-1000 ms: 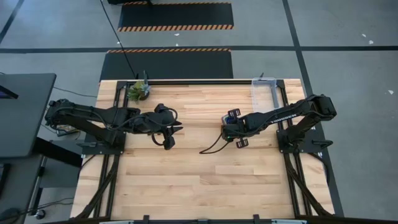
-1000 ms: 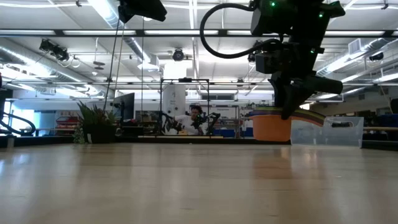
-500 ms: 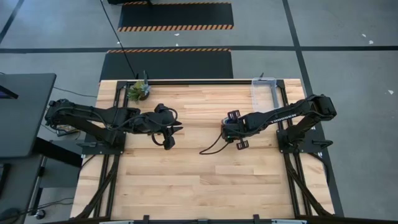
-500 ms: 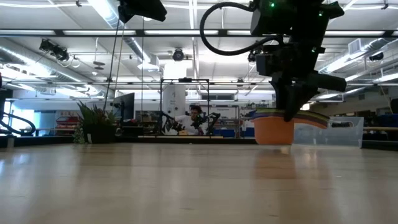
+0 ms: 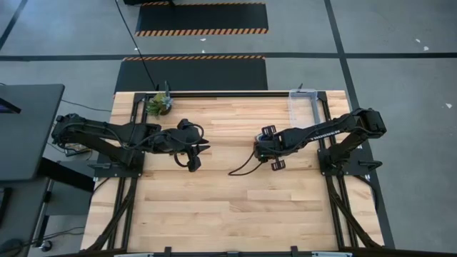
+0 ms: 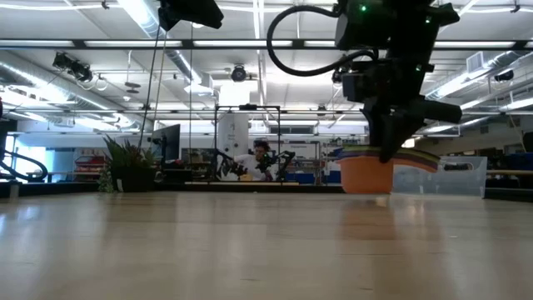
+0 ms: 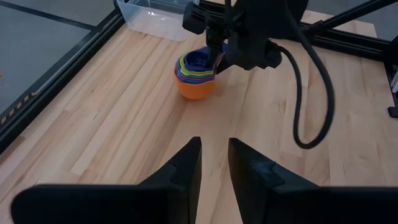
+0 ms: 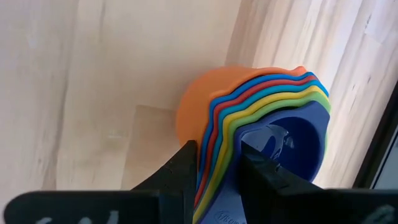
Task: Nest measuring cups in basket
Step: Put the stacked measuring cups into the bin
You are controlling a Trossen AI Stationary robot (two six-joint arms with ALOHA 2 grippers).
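Note:
The measuring cups [image 8: 261, 118] are stacked one inside another, orange outermost and dark blue innermost. The stack [image 7: 196, 78] is at the table's middle right, also seen in the low view [image 6: 366, 173]. My right gripper [image 8: 217, 155] is shut on it and comes down over it [image 5: 268, 146]. The basket [image 5: 301, 103], a clear bin, stands by its bottom at the far right corner [image 6: 450, 177]. My left gripper [image 7: 214, 162] hovers open and holds nothing, left of centre [image 5: 193, 153]. My right gripper pinches the stacked handles [image 8: 214, 183] of the nested cups between its two fingers, one finger on each side. The fingers slant down from above. The stack stays about upright, its orange bottom [image 6: 365, 190] a little above the table.
A small potted plant [image 5: 158, 104] stands at the far left corner. A black cable [image 5: 243, 168] loops from the right arm over the table's middle. Bare wood lies across the near half. A person sits in the room beyond the table [image 6: 262, 158].

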